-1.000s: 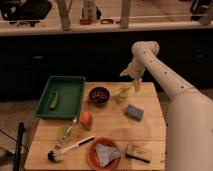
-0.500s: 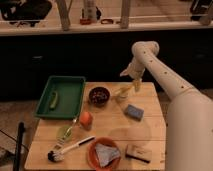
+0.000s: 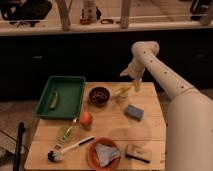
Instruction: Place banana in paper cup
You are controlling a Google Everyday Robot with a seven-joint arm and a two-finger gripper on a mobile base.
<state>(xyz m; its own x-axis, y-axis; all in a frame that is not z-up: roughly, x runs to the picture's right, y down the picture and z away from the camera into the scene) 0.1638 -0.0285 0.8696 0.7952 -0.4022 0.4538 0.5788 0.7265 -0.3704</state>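
The banana (image 3: 126,89) is a slim yellow piece lying tilted across the top of the pale paper cup (image 3: 120,96), at the far side of the wooden table (image 3: 115,131). My gripper (image 3: 135,85) hangs from the white arm just right of and above the cup, at the banana's upper end. I cannot tell whether it still touches the banana.
A dark bowl (image 3: 99,95) stands left of the cup. A green tray (image 3: 67,86) holds a green pod (image 3: 53,99). An orange fruit (image 3: 86,118), a blue sponge (image 3: 133,111), a dish brush (image 3: 70,149), an orange plate (image 3: 93,156) with a cloth and a tan block (image 3: 137,152) lie nearer.
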